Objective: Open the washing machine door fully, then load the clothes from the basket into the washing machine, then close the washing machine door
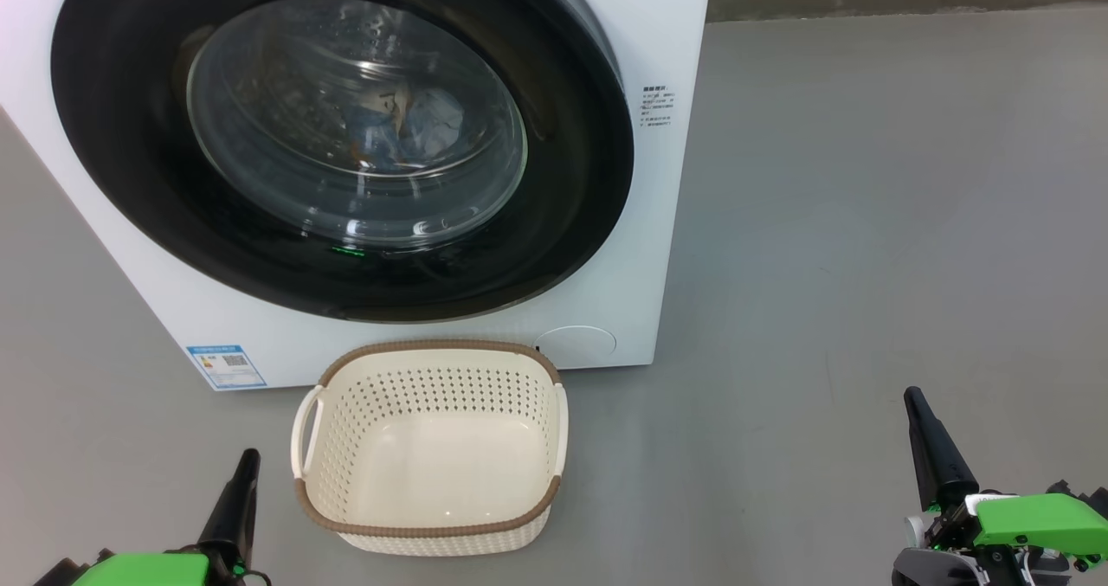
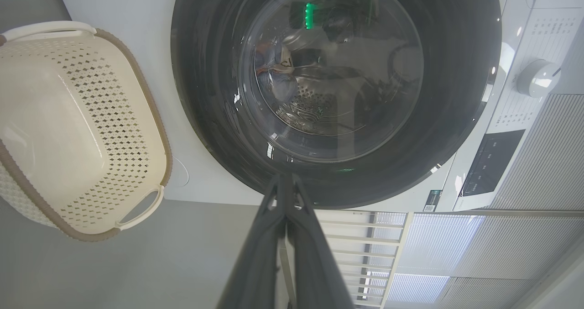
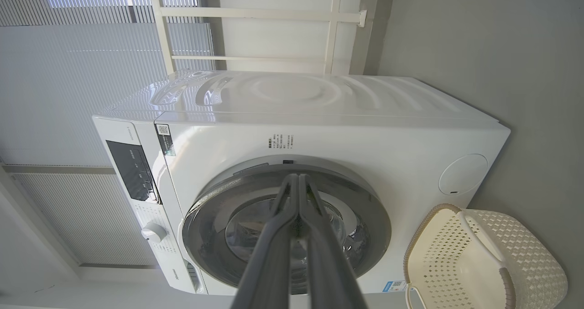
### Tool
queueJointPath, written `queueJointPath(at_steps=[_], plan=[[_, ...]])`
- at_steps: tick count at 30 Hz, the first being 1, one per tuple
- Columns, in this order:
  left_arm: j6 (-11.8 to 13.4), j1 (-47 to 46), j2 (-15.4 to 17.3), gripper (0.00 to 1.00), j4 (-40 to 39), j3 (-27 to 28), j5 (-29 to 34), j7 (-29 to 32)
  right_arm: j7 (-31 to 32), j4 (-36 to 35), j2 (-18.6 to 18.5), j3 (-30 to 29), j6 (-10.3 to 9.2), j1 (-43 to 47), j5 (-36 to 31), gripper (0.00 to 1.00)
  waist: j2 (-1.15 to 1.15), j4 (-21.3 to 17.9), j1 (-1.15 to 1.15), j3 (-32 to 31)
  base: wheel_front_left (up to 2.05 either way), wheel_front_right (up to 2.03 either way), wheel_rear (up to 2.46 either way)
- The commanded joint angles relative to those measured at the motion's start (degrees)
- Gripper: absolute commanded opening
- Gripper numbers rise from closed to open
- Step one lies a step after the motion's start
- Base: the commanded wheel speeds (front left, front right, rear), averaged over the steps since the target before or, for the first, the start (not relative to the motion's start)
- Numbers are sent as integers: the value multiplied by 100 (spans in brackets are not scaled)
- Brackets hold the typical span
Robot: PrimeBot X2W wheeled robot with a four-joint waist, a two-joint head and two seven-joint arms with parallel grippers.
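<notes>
The washing machine door lies shut against the front of the washing machine, and the clothes show as a pale blue bundle behind its glass, down in the drum. The basket stands empty on the floor just in front of the machine, below the door. By how things lie, the task looks as good as done, so the risks are small ones. The main one is the latch: the pictures cannot show whether the door has caught or only rests against the front, and a door left resting could swing open again. A fold of cloth pinched at the rubber ring would cause the same trouble, though no cloth shows at the door's edge. The other risk is the basket: it sits between the two arms, and an arm swung carelessly inward could knock it against the machine. The left hand hangs low beside the basket with its two dark fingers pressed together, holding nothing and touching nothing. The right hand is well off to the other side, likewise closed tight, empty, and clear of both machine and basket.
</notes>
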Motion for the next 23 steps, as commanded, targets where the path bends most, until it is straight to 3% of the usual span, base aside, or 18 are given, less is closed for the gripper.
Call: queueJointPath(at_steps=[1, 23], plan=[[-17, -242, 73, 0, -108, 203, -43, 38, 49, -174, -16, 125, 9, -55, 17, 0, 0, 0, 0, 0, 0, 0, 0], [-17, -242, 73, 0, -108, 203, -43, 39, 49, -173, -16, 125, 9, -55, 17, 0, 0, 0, 0, 0, 0, 0, 0]])
